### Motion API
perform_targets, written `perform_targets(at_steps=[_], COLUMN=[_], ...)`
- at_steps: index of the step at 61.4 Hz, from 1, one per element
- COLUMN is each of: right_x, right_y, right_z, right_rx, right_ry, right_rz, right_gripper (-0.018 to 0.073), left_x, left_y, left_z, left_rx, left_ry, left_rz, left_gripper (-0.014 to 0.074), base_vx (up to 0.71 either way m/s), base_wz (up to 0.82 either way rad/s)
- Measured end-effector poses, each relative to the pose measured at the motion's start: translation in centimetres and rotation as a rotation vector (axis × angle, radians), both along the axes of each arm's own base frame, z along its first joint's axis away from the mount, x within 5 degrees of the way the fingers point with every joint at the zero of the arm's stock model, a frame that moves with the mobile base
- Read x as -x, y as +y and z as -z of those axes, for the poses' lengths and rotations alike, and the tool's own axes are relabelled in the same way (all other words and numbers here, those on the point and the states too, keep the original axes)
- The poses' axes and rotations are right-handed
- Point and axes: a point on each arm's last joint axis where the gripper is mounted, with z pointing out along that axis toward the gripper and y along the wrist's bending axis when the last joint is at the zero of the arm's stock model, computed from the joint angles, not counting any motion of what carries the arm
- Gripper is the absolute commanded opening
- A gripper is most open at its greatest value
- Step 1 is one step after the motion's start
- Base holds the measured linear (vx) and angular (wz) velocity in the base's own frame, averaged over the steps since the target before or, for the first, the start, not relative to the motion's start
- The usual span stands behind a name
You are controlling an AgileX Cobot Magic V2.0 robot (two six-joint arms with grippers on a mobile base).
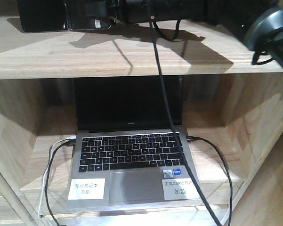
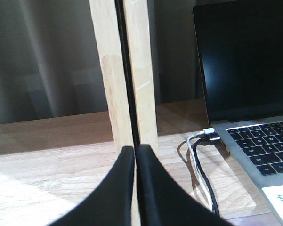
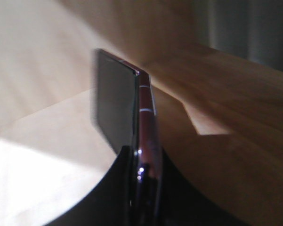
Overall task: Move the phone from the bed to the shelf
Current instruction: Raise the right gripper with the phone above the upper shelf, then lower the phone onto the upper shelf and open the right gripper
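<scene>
The phone (image 3: 117, 103) stands edge-on between the fingers of my right gripper (image 3: 143, 162), which is shut on it; its pinkish rim catches the light. It hangs just over a sunlit board of the pale wood shelf (image 3: 47, 141). In the front view the phone (image 1: 42, 16) is a black slab at the top left, above the upper board of the shelf (image 1: 132, 59), with the right gripper (image 1: 114, 13) reaching in from the right. My left gripper (image 2: 135, 151) is shut on nothing, its tips pointing at two upright wooden posts (image 2: 143, 70). The bed is out of view.
An open grey laptop (image 1: 132, 160) with a dark screen sits in the lower compartment, also on the right of the left wrist view as the laptop (image 2: 254, 61). Black and white cables (image 2: 202, 165) run from its left side. A black arm cable (image 1: 165, 94) hangs down the front view.
</scene>
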Motion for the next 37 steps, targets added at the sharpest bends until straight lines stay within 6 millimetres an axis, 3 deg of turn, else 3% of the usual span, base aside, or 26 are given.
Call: perform_targets(at_steps=[21, 30, 37], right_x=[-0.47, -0.58, -0.85], right_y=[0.15, 0.16, 0.18], right_z=[0.33, 0.53, 0.79], right_rx=[-0.018, -0.007, -0.004], right_ry=[0.009, 0.003, 0.001], right_rz=[0.014, 0.016, 0.03], right_gripper=[0.0096, 0.0232, 0.0387], left_x=[0.0, 0.0, 0.0], left_y=[0.0, 0.0, 0.0], left_z=[0.0, 0.0, 0.0], left_rx=[0.0, 0.0, 0.0], left_ry=[0.0, 0.0, 0.0], left_rz=[0.0, 0.0, 0.0], left_gripper=[0.0001, 0.0001, 0.0001], base_vx=[0.0, 0.0, 0.0], base_wz=[0.0, 0.0, 0.0])
